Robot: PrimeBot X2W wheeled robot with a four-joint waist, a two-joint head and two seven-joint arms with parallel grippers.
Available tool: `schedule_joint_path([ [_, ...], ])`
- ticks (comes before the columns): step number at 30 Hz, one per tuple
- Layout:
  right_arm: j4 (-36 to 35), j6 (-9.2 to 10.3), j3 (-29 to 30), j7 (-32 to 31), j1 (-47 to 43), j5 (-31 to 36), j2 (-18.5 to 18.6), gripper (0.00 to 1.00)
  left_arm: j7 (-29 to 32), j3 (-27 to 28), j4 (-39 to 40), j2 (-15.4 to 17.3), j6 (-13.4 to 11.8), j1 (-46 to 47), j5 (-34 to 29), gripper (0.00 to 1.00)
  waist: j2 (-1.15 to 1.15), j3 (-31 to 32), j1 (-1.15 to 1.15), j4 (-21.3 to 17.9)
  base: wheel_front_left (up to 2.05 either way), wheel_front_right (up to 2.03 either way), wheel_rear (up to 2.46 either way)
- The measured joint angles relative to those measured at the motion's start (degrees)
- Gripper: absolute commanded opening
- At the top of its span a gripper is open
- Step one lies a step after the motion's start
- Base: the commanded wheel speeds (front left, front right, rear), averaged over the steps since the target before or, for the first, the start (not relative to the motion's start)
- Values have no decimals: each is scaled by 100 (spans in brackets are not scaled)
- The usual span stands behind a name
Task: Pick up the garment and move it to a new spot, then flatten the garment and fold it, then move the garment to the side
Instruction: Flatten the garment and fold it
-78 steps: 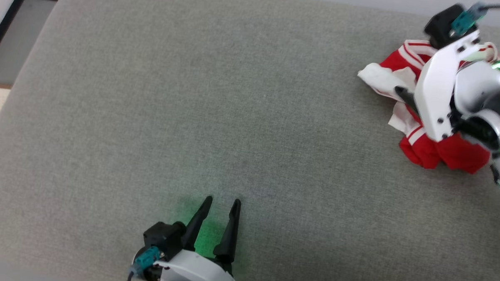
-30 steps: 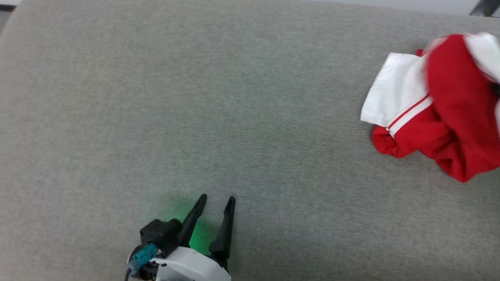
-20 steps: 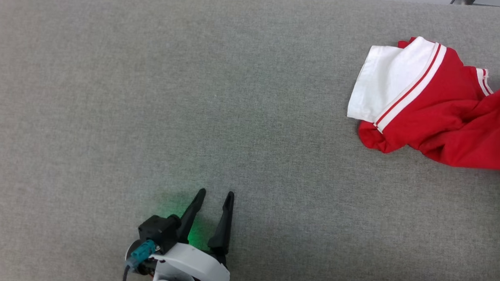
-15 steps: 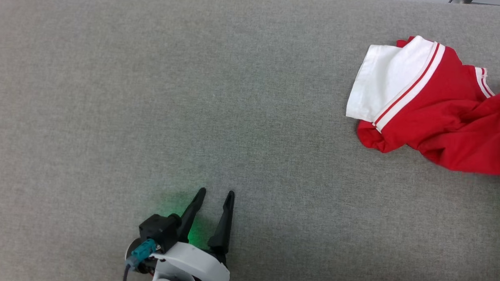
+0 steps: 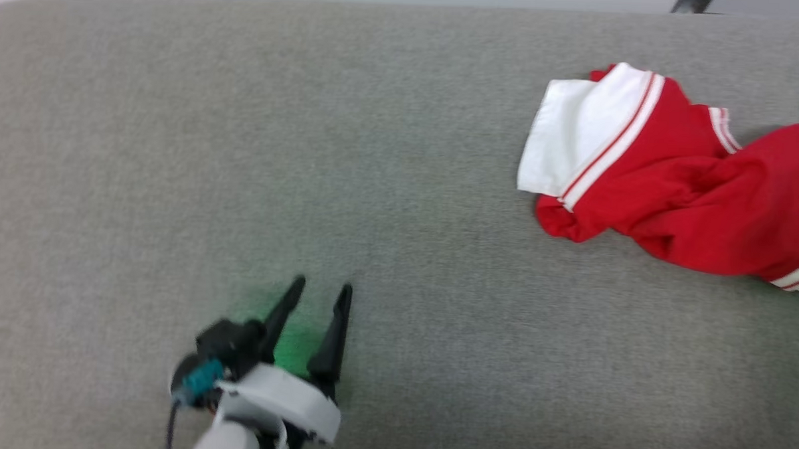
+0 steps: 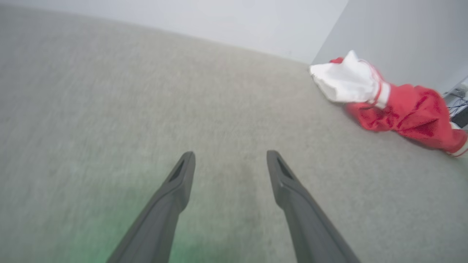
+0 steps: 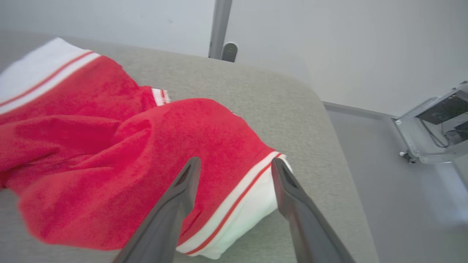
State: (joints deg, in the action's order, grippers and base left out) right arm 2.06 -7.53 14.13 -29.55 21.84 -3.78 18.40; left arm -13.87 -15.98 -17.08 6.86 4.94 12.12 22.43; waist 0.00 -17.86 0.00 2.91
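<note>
Right wrist view — garment (image 7: 109,164) hem past parted jaws

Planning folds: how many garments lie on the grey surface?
1: a crumpled red soft-fabric shirt with white sleeves, far right on the grey fabric surface; folds might hide another.

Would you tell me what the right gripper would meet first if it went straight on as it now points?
Most likely the shirt: in the right wrist view the right gripper, jaws open, points at its red cloth and white striped hem on the grey cushion. How near is unclear.
</note>
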Motion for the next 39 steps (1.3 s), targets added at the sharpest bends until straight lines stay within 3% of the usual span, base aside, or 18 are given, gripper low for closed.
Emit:
schedule_joint_path([
  [8,-682,0,-816,1020,-781,-1068,-780,100,955,-223,747,604,185,1154,129,100,0,160,0,-399,0,0,0],
  [14,-973,0,-1354,1897,-1123,-1260,-1173,100,2193,-979,586,984,238,2799,600,100,0,173,0,-778,0,0,0],
  [19,-1050,0,-1464,2449,-1285,-1303,-1335,100,3253,-1686,-463,1018,245,4031,1415,100,0,107,0,-1119,0,0,0],
  [28,-738,0,-1795,2865,-1303,-1505,-1507,100,4774,-2702,-2661,877,245,5306,2071,100,0,-140,0,-1778,0,0,0],
  [33,-502,0,-1894,3042,-1217,-1599,-1528,100,5283,-2702,-3541,896,245,5597,2437,100,0,-311,0,-2114,0,0,0],
  [39,-331,0,-1938,3156,-1160,-1655,-1534,100,5494,-2876,-3841,821,245,5814,2603,100,0,-513,0,-2346,0,0,0],
])
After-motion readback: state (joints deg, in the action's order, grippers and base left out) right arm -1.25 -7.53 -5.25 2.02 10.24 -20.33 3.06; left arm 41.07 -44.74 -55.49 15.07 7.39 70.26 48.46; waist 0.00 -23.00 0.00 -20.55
